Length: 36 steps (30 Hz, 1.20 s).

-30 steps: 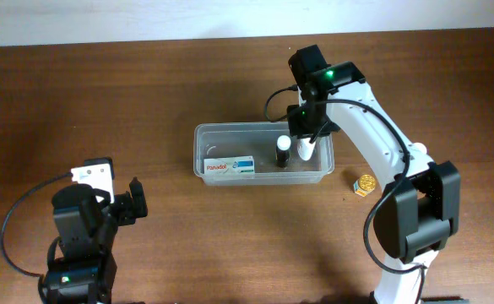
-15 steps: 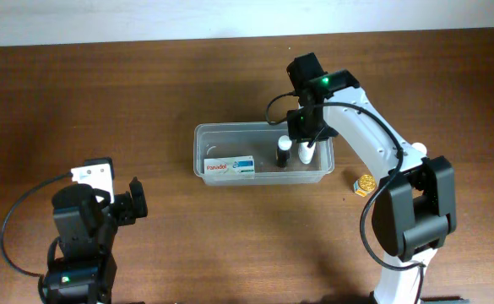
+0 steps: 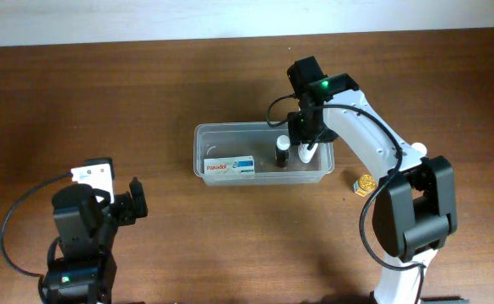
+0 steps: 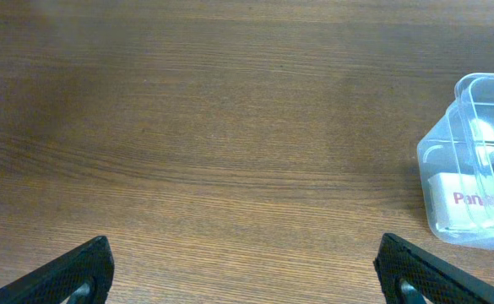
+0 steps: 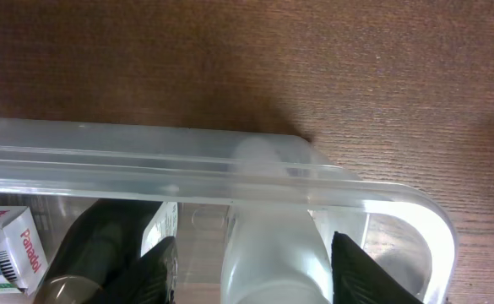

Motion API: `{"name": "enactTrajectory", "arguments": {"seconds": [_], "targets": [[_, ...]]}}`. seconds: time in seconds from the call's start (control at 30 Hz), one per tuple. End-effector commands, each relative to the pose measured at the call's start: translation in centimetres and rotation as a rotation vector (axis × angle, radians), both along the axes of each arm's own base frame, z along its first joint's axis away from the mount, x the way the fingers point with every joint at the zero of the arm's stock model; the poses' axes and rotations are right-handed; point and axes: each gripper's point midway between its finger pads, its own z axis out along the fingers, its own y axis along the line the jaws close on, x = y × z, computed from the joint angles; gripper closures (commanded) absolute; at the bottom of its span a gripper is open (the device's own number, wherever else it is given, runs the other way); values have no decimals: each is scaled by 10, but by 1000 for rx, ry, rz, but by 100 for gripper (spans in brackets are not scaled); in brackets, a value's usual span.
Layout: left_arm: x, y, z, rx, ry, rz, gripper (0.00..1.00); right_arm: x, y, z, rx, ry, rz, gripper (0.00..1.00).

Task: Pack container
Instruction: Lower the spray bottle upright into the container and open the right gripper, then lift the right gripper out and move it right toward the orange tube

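The container (image 3: 230,129) is a clear tub at the table's middle. Inside it lie a white Panadol box (image 3: 230,166), a dark bottle (image 3: 283,151) and a white bottle (image 3: 305,153) at its right end. My right gripper (image 3: 307,140) hangs over that end and is open. In the right wrist view its fingers (image 5: 154,270) stand either side of the white bottle (image 5: 272,253), with a gap on the left side. The dark bottle (image 5: 95,253) is just left of them. My left gripper (image 3: 137,203) rests open at the near left, far from the container (image 4: 470,169).
A small gold round object (image 3: 365,184) lies on the table just right of the container, beside the right arm's forearm. Bare brown wood stretches between the left gripper (image 4: 247,274) and the tub. A pale wall runs along the table's back edge.
My right gripper's jaws have spread apart from the white bottle, which now stands in the container. The left arm has not moved.
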Motion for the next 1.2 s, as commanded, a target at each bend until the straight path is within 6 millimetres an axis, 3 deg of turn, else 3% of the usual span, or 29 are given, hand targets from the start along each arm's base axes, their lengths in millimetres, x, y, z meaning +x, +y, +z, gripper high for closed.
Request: {"name": "enactTrajectory", "arguments": {"seconds": [0.0,0.33,0.7,0.97,1.07,1.17], "targets": [[-1,1,-1,19,8,-8,1,-1,0,-3,-13,4,-6,50],[-1,1,-1,19,8,-8,1,0,0,0,-10,-4,-6,50],[-4,0,-5,16,29,-8,1,8,2,29,2,-42,-3,50],[-4,0,-5,16,29,-8,1,18,-3,62,-14,-87,-8,50],[-4,0,-5,16,29,-8,1,22,-11,83,-18,-105,-2,50],[-4,0,-5,16,29,-8,1,24,-25,117,-17,-132,-21,49]]}}
